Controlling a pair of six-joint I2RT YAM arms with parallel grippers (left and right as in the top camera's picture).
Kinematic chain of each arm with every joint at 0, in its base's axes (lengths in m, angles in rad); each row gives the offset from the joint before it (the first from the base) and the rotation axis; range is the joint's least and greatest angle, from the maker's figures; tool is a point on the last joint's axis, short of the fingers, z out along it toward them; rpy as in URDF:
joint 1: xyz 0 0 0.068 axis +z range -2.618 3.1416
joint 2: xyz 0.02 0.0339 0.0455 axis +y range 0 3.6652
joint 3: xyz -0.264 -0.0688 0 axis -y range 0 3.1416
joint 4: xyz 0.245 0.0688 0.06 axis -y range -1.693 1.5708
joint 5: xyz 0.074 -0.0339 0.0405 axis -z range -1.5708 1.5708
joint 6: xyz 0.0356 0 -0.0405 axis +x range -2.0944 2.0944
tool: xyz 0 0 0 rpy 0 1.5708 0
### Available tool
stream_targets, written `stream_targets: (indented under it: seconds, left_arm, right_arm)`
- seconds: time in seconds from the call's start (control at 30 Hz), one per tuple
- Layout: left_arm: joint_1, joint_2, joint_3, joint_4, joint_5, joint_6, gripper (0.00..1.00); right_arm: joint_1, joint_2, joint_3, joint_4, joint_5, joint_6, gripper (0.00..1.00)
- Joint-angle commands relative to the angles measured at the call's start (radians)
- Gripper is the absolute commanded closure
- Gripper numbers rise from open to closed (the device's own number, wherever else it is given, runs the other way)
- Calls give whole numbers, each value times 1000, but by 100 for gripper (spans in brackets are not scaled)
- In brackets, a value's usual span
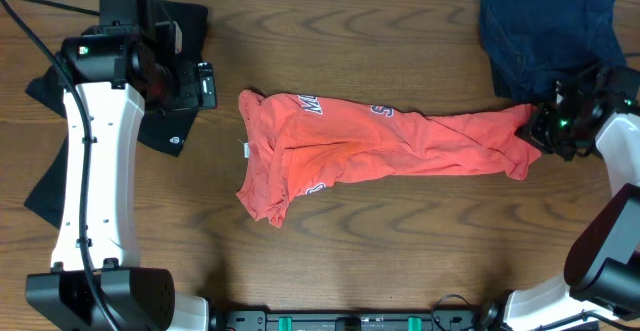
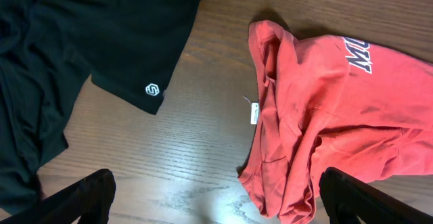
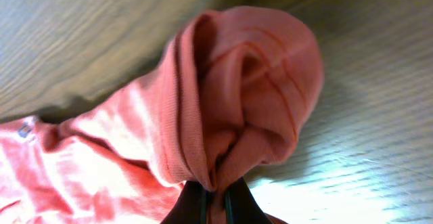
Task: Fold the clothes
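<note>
The coral-red T-shirt (image 1: 370,151) lies bunched and stretched lengthwise across the table's middle, lettering partly showing. It also shows in the left wrist view (image 2: 325,116) and the right wrist view (image 3: 230,95). My right gripper (image 1: 545,131) is shut on the shirt's right end, a fold pinched between the fingers (image 3: 215,200). My left gripper (image 2: 216,197) is open and empty above the wood just left of the shirt, over the edge of the black garment (image 1: 170,61). The black garment's white logo (image 2: 152,90) shows. The navy garment (image 1: 545,31) lies at the back right.
The wooden table (image 1: 400,251) carries everything. The black garment spreads along the left side under my left arm (image 1: 95,151). The navy garment lies just behind my right gripper.
</note>
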Motion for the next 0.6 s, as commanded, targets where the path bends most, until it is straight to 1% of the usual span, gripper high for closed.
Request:
stream_targets:
  seconds: [0.0, 0.2, 0.3, 0.57]
  left_arm:
    - [4, 11, -10, -2, -15, -10, 2]
    - [4, 11, -13, -2, -15, -17, 2]
    - [4, 11, -17, -2, -16, -16, 2]
    - [4, 13, -17, 1, -16, -16, 2]
  right_arm:
    - [58, -2, 46, -29, -47, -51, 99]
    - [238, -2, 50, -49, -52, -43, 99]
    - [356, -2, 50, -20, -50, -13, 99]
    - [592, 0, 50, 84, 24, 93, 99]
